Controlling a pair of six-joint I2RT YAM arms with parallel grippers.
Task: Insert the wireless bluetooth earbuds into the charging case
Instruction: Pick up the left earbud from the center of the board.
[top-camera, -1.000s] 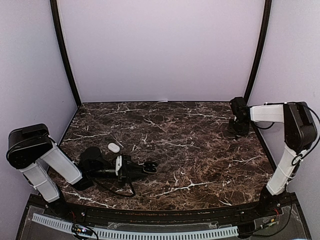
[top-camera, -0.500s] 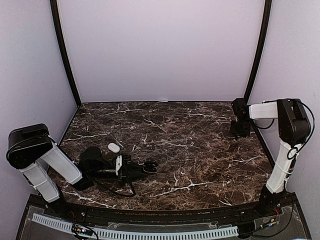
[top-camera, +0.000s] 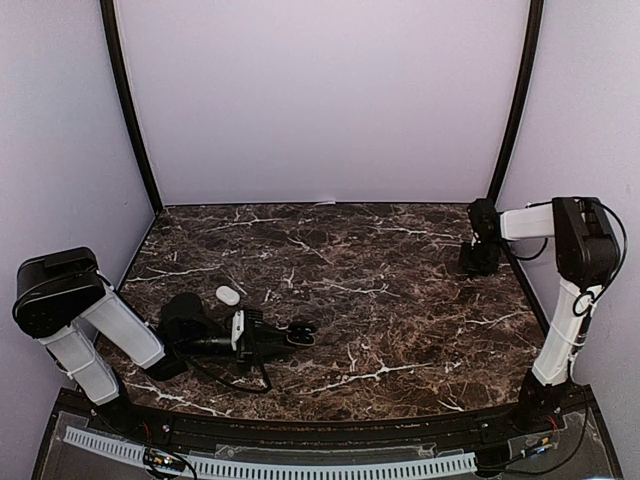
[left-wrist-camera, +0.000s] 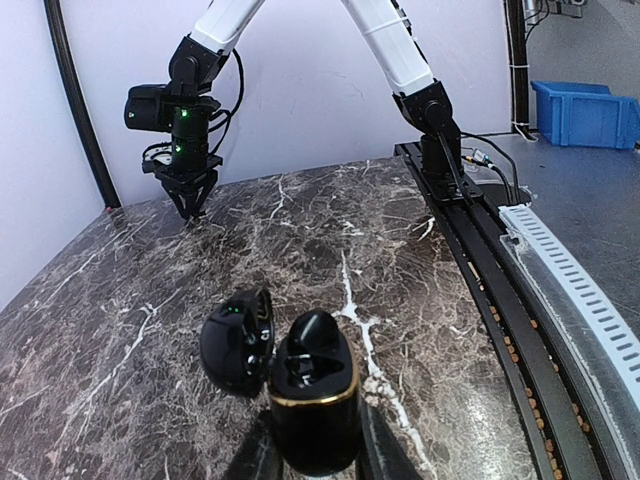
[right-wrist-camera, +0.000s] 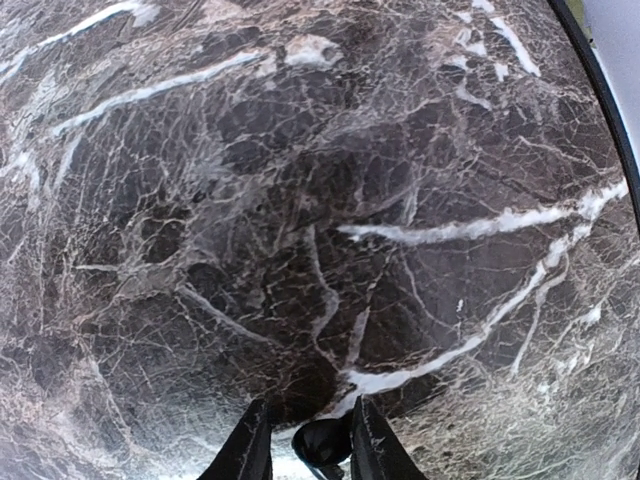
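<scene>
My left gripper (top-camera: 287, 335) is held above the table and is shut on a black charging case with a gold rim (left-wrist-camera: 312, 400). The case's lid (left-wrist-camera: 237, 340) is swung open to the left. One black earbud (left-wrist-camera: 315, 330) sits in the case. The case also shows in the top view (top-camera: 300, 333). My right gripper (top-camera: 478, 262) is at the far right of the table, tips down at the surface. In the right wrist view its fingers (right-wrist-camera: 368, 440) are narrowly apart around a second black earbud (right-wrist-camera: 322, 442), which rests against the right finger.
A white pebble-shaped case (top-camera: 228, 296) lies on the marble table (top-camera: 380, 300) just behind the left gripper. Black corner posts stand at the back left (top-camera: 130, 110) and back right (top-camera: 512, 110). The right gripper (left-wrist-camera: 190, 205) shows in the left wrist view.
The right arm's shoulder has shifted slightly left while its gripper stayed low at the far right edge. The left arm and case have not moved.
</scene>
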